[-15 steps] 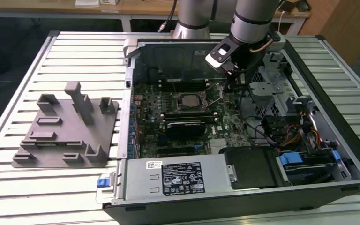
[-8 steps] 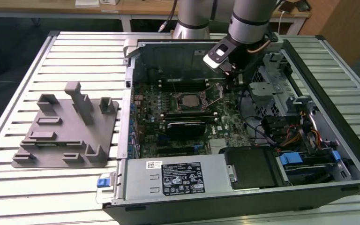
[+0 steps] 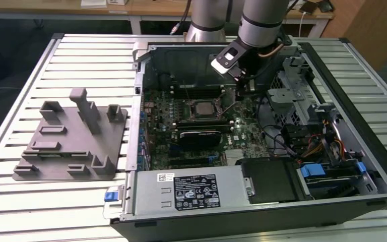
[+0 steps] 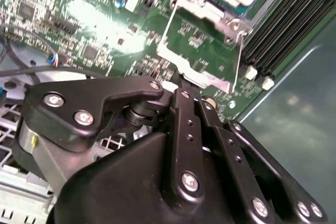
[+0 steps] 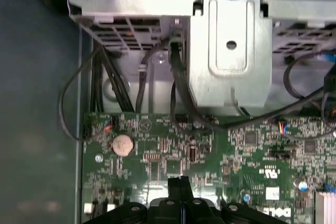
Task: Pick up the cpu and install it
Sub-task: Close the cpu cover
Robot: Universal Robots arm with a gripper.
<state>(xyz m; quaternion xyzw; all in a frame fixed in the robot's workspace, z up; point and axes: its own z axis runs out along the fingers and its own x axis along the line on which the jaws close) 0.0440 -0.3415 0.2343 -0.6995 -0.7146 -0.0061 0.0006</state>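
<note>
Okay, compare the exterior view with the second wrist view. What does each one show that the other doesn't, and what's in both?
Exterior view: the grey tray beside the open computer case, plus the labelled power supply. Second wrist view: bolt heads on the black linkage plates, and white memory slot clips. Both: the cpu lying in its socket on the green motherboard, with the end effector off to one side of it.

You get the exterior view from high up, looking down on the open computer case [image 3: 261,151]. Both wrist views sit close above its motherboard [image 5: 236,150], looking past the pincer [image 5: 181,181].
</note>
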